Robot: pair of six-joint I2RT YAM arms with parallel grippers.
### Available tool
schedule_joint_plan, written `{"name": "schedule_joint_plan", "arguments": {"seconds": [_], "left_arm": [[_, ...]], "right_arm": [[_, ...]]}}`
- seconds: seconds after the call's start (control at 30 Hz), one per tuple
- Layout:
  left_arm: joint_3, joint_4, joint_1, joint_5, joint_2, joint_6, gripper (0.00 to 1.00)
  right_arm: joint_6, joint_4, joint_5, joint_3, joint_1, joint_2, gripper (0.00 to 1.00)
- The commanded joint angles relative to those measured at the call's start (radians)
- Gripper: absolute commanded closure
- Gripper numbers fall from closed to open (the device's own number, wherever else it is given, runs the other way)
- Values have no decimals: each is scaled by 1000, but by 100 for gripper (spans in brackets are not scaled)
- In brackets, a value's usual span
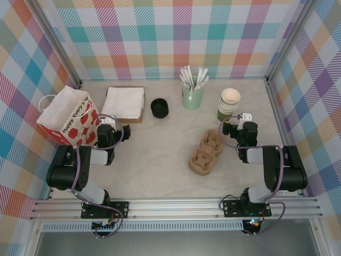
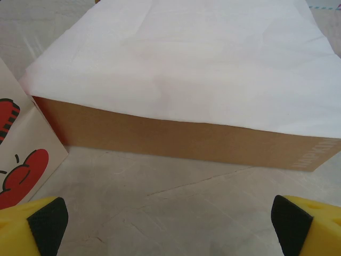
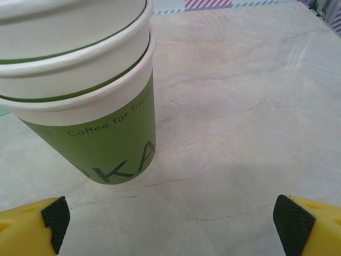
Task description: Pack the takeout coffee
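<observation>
The takeout coffee is out of view. A stack of lidless green cups (image 1: pixel 229 102) stands at the back right, and it looms close at the upper left of the right wrist view (image 3: pixel 90 80). My right gripper (image 1: pixel 241 121) sits just in front of that stack, open and empty (image 3: pixel 173 217). A small stack of black lids (image 1: pixel 159 108) rests at the back centre. A brown cardboard cup carrier (image 1: pixel 206 152) lies mid-table. My left gripper (image 1: pixel 108 124) is open and empty (image 2: pixel 169 221), facing a brown box topped with white paper (image 2: pixel 186 69).
A white gift bag with red prints (image 1: pixel 66 117) stands open at the left, its side close to my left gripper (image 2: pixel 21 160). A pale green pot of white stirrers (image 1: pixel 192 93) stands at the back. The brown box (image 1: pixel 125 102) lies beside the bag. Frame posts line the edges.
</observation>
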Motion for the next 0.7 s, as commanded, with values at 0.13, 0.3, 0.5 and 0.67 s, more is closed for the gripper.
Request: {"name": "schedule_joint_plan", "arguments": {"seconds": [0.13, 0.3, 0.5, 0.67], "left_arm": [[16, 5, -6, -4, 2, 8, 0], [16, 6, -6, -4, 1, 7, 0], [16, 7, -6, -3, 0, 6, 0], [31, -84, -6, -86, -83, -27, 0]], "right_arm": [[6, 45, -20, -1, 0, 0, 0], [6, 44, -20, 0, 1, 0, 0], [8, 41, -22, 1, 1, 0, 0], [11, 38, -16, 1, -3, -7, 0]]}}
